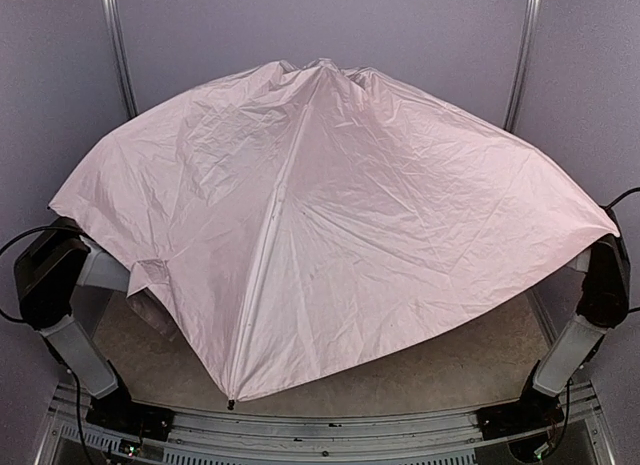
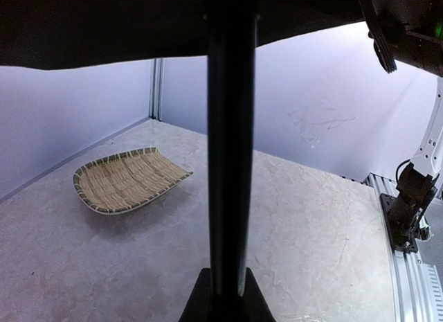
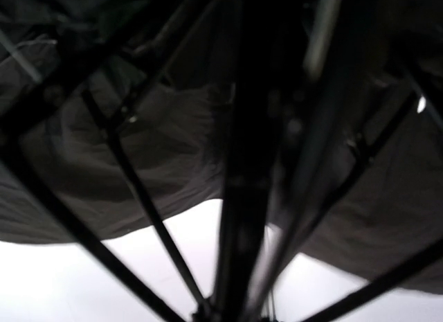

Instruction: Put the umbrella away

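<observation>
While my left gripper (image 2: 225, 298) clamps the open umbrella (image 1: 330, 215) by its shaft, folding comes next; whether my right gripper (image 3: 232, 314) grips, I cannot tell.

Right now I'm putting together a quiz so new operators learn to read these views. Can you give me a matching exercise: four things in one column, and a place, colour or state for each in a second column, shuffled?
Things:
1. umbrella canopy
2. woven tray
3. umbrella shaft
4. umbrella lining

Place, colour or state:
A. black
B. upright between the left fingers
C. pale pink, spread open over both arms
D. lying on the table, apart from the umbrella

Pairs: 1-C, 2-D, 3-B, 4-A
</observation>
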Robot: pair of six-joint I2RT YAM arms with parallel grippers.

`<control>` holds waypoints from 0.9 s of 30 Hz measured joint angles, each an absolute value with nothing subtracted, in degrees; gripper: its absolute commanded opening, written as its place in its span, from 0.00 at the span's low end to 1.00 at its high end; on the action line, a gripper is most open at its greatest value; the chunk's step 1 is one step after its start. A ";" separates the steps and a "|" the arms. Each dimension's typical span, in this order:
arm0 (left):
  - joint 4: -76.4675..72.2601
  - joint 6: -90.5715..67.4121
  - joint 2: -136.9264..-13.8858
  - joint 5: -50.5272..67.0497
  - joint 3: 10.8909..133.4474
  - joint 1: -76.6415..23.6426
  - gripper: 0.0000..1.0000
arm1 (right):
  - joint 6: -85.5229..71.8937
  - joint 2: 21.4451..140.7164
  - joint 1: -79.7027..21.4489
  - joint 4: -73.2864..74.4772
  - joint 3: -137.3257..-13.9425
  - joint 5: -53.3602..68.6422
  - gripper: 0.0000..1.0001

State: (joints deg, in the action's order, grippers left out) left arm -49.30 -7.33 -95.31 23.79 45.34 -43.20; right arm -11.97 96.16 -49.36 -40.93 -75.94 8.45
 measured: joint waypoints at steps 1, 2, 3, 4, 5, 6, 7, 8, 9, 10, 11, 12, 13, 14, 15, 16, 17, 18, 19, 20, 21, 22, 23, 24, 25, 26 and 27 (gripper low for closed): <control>-48.51 -6.70 -94.85 23.90 45.32 -43.11 0.00 | -12.12 96.07 -49.36 -41.82 -75.46 8.64 0.13; -48.05 -6.44 -94.52 23.94 45.32 -43.09 0.00 | -12.29 96.05 -49.36 -42.35 -75.24 8.80 0.13; -47.72 -6.15 -94.17 23.94 45.32 -43.07 0.00 | -12.51 96.03 -49.39 -43.00 -75.02 8.93 0.13; -47.59 -6.07 -94.02 24.01 45.32 -43.05 0.00 | -12.75 96.03 -49.39 -43.66 -74.81 8.99 0.13; -47.62 -5.98 -94.00 24.03 45.32 -43.03 0.00 | -12.99 96.03 -49.39 -44.07 -74.65 9.04 0.13; -47.62 -5.96 -93.97 24.05 45.32 -43.00 0.00 | -13.19 96.07 -49.39 -44.56 -74.46 9.04 0.13; -47.55 -5.93 -93.97 24.08 45.32 -43.00 0.00 | -13.37 96.20 -49.39 -44.93 -74.32 9.04 0.13; -47.51 -5.93 -93.97 24.05 45.32 -43.00 0.00 | -13.50 96.33 -49.39 -45.17 -74.30 9.04 0.13; -47.57 -5.98 -93.97 23.99 45.32 -42.98 0.00 | -13.65 96.60 -49.39 -45.39 -74.28 9.06 0.14; -47.55 -6.07 -93.97 23.94 45.32 -42.96 0.00 | -13.80 96.92 -49.43 -45.65 -74.30 9.06 0.14; -47.44 -6.09 -93.97 23.90 45.32 -42.94 0.00 | -13.93 97.14 -49.43 -45.82 -74.30 9.02 0.14; -47.35 -6.13 -93.97 23.77 45.32 -42.94 0.00 | -14.09 97.32 -49.43 -46.02 -74.28 8.95 0.14; -47.37 -6.17 -93.97 23.66 45.34 -42.94 0.00 | -14.17 97.38 -49.43 -46.09 -74.28 8.91 0.14; -47.42 -6.20 -93.97 23.55 45.36 -42.94 0.00 | -14.24 97.38 -49.45 -46.19 -74.19 8.84 0.14; -47.42 -6.22 -93.97 23.53 45.36 -42.94 0.00 | -14.26 97.38 -49.45 -46.26 -74.08 8.78 0.14; -47.42 -6.22 -93.97 23.44 45.36 -42.96 0.00 | -14.33 97.38 -49.45 -46.44 -74.00 8.67 0.14; -47.51 -6.33 -93.97 23.24 45.45 -42.96 0.00 | -14.41 97.41 -49.45 -46.41 -73.82 8.56 0.14; -47.51 -6.35 -93.97 23.11 45.47 -42.96 0.00 | -14.44 97.45 -49.45 -46.46 -73.73 8.51 0.14; -47.51 -6.37 -94.00 23.00 45.50 -42.96 0.00 | -14.46 97.51 -49.45 -46.50 -73.71 8.47 0.14; -47.48 -6.44 -93.97 22.83 45.50 -42.98 0.00 | -14.48 97.60 -49.45 -46.52 -73.69 8.34 0.14; -47.51 -6.57 -93.97 22.65 45.50 -43.00 0.00 | -14.52 97.73 -49.45 -46.52 -73.69 8.27 0.13; -47.51 -6.79 -94.00 22.57 45.50 -43.03 0.00 | -14.57 97.84 -49.47 -46.54 -73.69 8.12 0.13; -47.51 -6.98 -94.00 22.48 45.52 -43.05 0.00 | -14.66 97.97 -49.47 -46.65 -73.67 7.94 0.13; -47.48 -7.20 -94.00 22.46 45.52 -43.09 0.00 | -14.70 98.08 -49.47 -46.87 -73.60 7.70 0.13; -47.48 -7.31 -94.02 22.44 45.52 -43.11 0.00 | -14.74 98.10 -49.47 -46.98 -73.54 7.60 0.13; -47.48 -7.40 -94.02 22.46 45.54 -43.13 0.00 | -14.74 98.10 -49.47 -47.05 -73.54 7.46 0.13; -47.48 -7.46 -94.02 22.44 45.60 -43.13 0.00 | -14.76 98.10 -49.47 -47.09 -73.54 7.38 0.13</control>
